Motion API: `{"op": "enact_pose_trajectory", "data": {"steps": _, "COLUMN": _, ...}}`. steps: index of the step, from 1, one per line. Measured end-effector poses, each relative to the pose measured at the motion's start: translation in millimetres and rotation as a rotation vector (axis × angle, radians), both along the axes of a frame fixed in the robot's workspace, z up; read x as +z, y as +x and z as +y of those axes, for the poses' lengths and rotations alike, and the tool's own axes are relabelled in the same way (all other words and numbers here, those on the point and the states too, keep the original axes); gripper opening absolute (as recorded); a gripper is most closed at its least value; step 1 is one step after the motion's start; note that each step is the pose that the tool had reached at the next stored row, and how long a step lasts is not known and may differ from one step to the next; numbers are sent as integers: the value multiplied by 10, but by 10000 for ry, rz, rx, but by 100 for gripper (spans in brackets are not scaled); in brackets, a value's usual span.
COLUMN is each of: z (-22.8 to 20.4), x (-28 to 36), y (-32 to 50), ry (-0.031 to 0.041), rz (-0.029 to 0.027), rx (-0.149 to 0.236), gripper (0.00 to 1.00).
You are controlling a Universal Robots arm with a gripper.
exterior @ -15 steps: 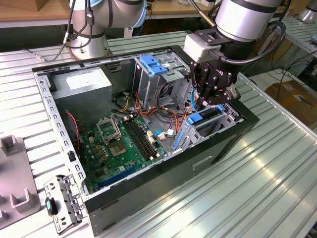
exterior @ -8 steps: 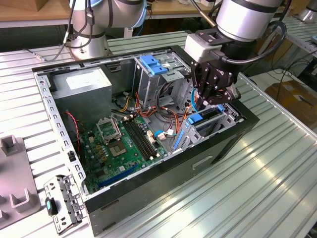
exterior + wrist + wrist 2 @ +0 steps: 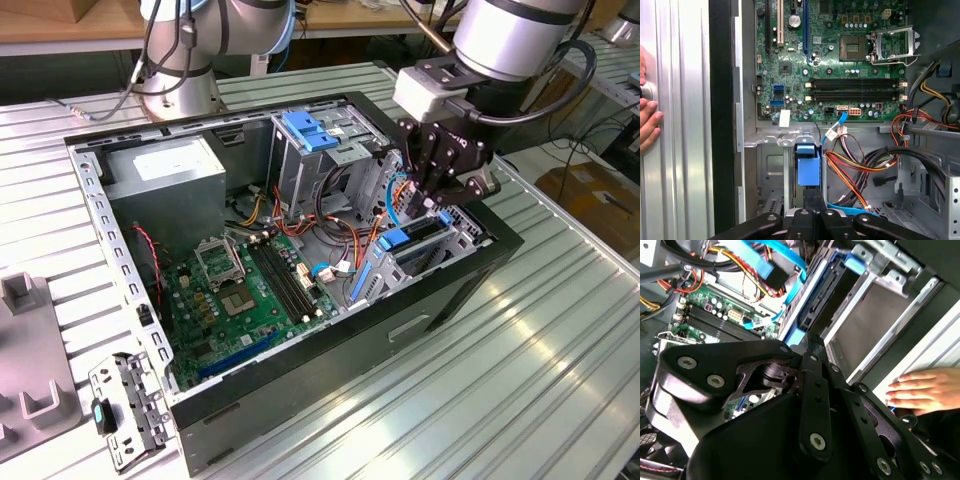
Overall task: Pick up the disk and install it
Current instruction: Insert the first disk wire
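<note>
claw (image 3: 441,204) is shut just above the disk (image 3: 411,243) | disk is standing on edge in the drive bay (image 3: 458,238) at the exterior view's right end of the case (image 3: 330,375) | disk is lying directly beneath claw, long axis running along the bay slot

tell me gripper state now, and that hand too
gripper: shut, down at the disk
person's hand: resting flat beside the case
</note>
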State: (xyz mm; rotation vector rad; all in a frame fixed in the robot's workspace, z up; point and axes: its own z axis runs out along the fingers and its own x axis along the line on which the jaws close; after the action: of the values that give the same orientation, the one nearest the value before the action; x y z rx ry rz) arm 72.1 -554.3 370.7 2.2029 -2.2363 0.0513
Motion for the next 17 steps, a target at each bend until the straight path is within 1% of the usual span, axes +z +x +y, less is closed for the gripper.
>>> {"op": "enact_pose_trajectory", "data": {"steps": 5, "z": -1, "x": 0, "y": 13, "ry": 0, "rz": 0, "rx": 6, "gripper": 11}}
{"op": "enact_pose_trajectory", "data": {"steps": 7, "z": -1, "x": 0, "y": 35, "ry": 0, "rz": 0, "rx": 22, "gripper": 11}}
{"op": "enact_pose_trajectory", "data": {"steps": 9, "z": -1, "x": -1, "y": 79, "ry": 0, "rz": 0, "rx": 77, "gripper": 11}}
{"op": "enact_pose_trajectory", "data": {"steps": 10, "z": 0, "x": -2, "y": 96, "ry": 0, "rz": 0, "rx": 241, "gripper": 11}}
{"op": "enact_pose_trajectory", "data": {"steps": 13, "z": -1, "x": -4, "y": 102, "ry": 0, "rz": 0, "rx": 839, "gripper": 11}}
{"op": "enact_pose_trajectory", "data": {"steps": 14, "z": -1, "x": -5, "y": 113, "ry": 0, "rz": 0, "rx": 919, "gripper": 11}}
{"op": "enact_pose_trajectory", "data": {"steps": 17, "z": 0, "x": -5, "y": 172, "ry": -1, "rz": 0, "rx": 926, "gripper": 11}}
